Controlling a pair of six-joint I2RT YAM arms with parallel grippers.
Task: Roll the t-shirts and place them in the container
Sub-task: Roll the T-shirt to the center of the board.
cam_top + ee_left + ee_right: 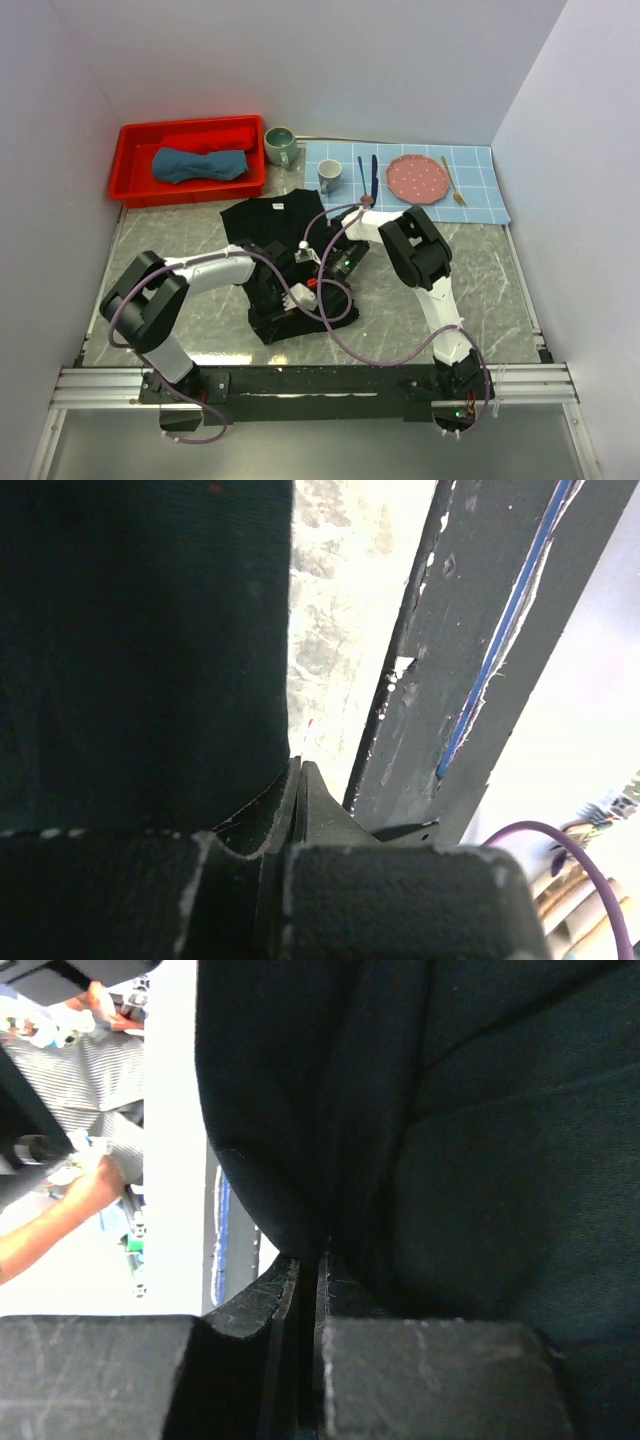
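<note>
The black t-shirt (272, 215) lies on the table, its near half bunched up, and runs from the middle toward the near edge. Both grippers are down on its near half. My left gripper (283, 300) is shut on the shirt's edge; in the left wrist view the jaws (298, 772) meet where the black cloth (140, 650) ends. My right gripper (330, 283) is shut on a fold of the same shirt; in the right wrist view the cloth (500, 1160) bunches into the jaws (318, 1260). The teal-blue t-shirt (200, 165) lies crumpled in the red bin.
The red bin (135, 150) stands at the back left. Beside it are a green mug (280, 146) and a grey mug (329, 175). A light-blue checked placemat (480, 195) holds a pink plate (417, 178), blue cutlery and a fork. The black frame rail (330, 380) runs along the near edge.
</note>
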